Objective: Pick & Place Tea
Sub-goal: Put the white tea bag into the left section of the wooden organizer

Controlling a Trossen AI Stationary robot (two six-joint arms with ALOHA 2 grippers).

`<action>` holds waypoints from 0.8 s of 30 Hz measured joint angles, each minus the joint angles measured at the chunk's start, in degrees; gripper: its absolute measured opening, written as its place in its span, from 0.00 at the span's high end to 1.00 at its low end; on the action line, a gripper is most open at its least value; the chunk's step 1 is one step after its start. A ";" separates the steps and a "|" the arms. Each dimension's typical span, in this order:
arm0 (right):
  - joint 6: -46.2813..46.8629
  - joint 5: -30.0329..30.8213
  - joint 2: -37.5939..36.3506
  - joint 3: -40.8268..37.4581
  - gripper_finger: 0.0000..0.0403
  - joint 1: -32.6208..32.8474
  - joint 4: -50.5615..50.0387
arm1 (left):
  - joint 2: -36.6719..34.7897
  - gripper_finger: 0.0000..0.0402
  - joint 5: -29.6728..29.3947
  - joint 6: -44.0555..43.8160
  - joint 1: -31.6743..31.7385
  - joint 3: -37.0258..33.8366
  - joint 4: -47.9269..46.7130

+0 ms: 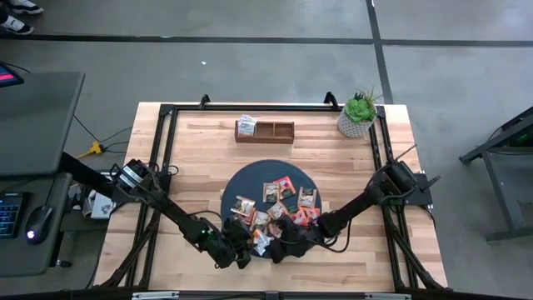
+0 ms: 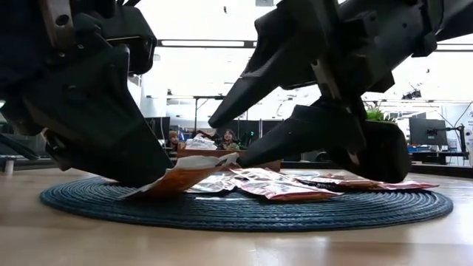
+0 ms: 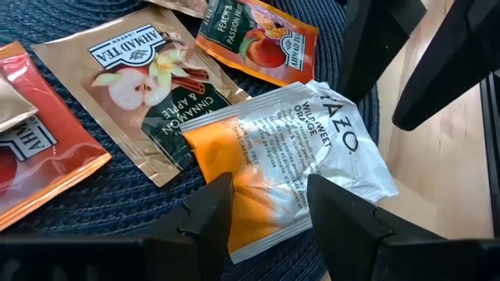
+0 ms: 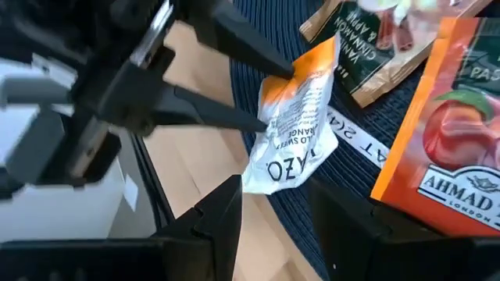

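Note:
Several tea sachets [image 1: 283, 190] lie flat on the dark round mat [image 1: 237, 179]. My left gripper [image 3: 269, 211] is at the mat's near edge, open around the orange end of an orange and white sachet [image 3: 305, 140]. That sachet also shows in the right wrist view [image 4: 293, 133] and the low view [image 2: 185, 176]. My right gripper [image 4: 273, 218] is open and empty. It hangs just above the mat's near edge, facing the left gripper, and its fingers [image 3: 367, 47] are close to the sachet's white end. My left gripper has the sachet's orange end [image 3: 250, 195] between its two fingers, one over that end and the other over the sachet's near long edge. The fingers come in low, slanting from the table's near left. The sachet is buckled between them. Its orange end is down by the mat and its white end [image 2: 225, 162] is tilted up.
A brown-green apple cinnamon sachet [image 3: 148, 86] and an orange peach sachet [image 3: 258, 39] lie right beside the orange and white one. A wooden compartment box [image 1: 265, 130] stands at the far side and a potted plant [image 1: 358, 112] at the far right. Black frame rails [image 1: 166, 150] border the table.

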 joint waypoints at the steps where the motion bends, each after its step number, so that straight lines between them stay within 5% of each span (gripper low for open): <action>1: 0.90 0.82 0.00 0.00 0.65 0.07 0.00 | 0.00 0.59 -0.29 0.00 0.00 0.00 0.00; 14: 5.82 7.39 0.00 0.00 0.65 0.12 -0.47 | -0.02 0.59 -3.29 0.00 0.01 0.00 0.03; 24: 5.84 5.61 0.00 -0.04 0.67 -1.95 -1.40 | -0.09 0.59 -3.83 0.65 0.02 0.02 0.14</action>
